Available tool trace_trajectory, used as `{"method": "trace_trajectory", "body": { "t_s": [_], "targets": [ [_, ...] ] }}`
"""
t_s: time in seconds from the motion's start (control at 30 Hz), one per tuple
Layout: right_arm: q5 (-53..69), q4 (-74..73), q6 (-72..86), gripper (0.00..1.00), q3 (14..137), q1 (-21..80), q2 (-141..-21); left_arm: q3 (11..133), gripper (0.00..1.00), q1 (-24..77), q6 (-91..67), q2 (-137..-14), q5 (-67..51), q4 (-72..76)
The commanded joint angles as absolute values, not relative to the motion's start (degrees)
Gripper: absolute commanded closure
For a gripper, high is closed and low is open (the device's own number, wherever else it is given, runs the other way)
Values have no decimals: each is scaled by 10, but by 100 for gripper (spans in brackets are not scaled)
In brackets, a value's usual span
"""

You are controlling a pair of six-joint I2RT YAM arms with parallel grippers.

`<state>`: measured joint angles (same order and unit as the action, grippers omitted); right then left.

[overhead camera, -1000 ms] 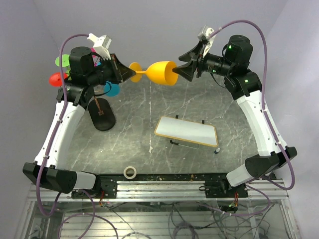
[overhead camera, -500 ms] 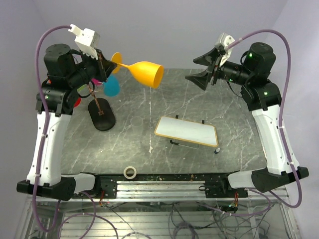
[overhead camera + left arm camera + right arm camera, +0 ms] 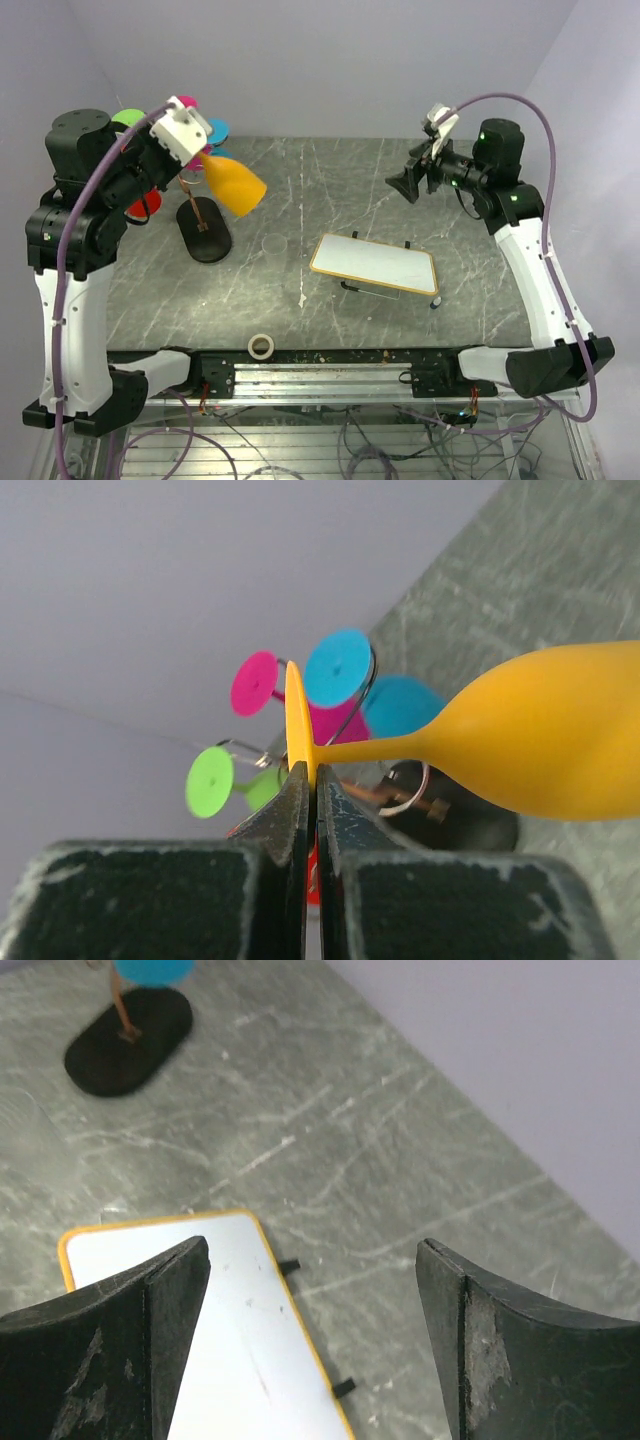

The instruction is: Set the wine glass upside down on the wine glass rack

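Counting from the wine glass rack [image 3: 207,243], we list:

- One orange wine glass [image 3: 232,186], in the air just beside the rack's top and tilted, bowl lower than foot. Its mouth is cut off in the left wrist view, and we cannot tell if it touches the wire.
- Four glasses on the rack: green [image 3: 209,781], pink [image 3: 254,683], blue [image 3: 337,667] and red [image 3: 143,206], the red one mostly hidden behind the left arm.
- One left gripper [image 3: 308,780], fingers pinched tight on the orange foot disc.
- One right gripper [image 3: 312,1260], well apart from the rack, fingers spread wide and holding nothing.
- One white yellow-edged board [image 3: 375,265], between rack and right arm.
- One tape roll [image 3: 262,346], nearer the arm bases than the rack.
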<state>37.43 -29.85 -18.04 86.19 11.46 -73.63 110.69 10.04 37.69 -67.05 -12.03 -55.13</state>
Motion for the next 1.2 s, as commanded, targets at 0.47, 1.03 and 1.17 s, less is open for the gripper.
{"method": "trace_trajectory", "body": {
  "t_s": [0.47, 1.03, 1.17],
  "targets": [
    [303, -179, -204, 13, 607, 45, -680, 1042, 93, 59, 647, -616, -43, -682],
    [338, -142, -194, 11, 532, 0, -669, 967, 93, 51, 635, -653, 61, -564],
    [354, -141, -196, 10, 527, -2, -668, 958, 93, 51, 630, -666, 57, -546]
  ]
}}
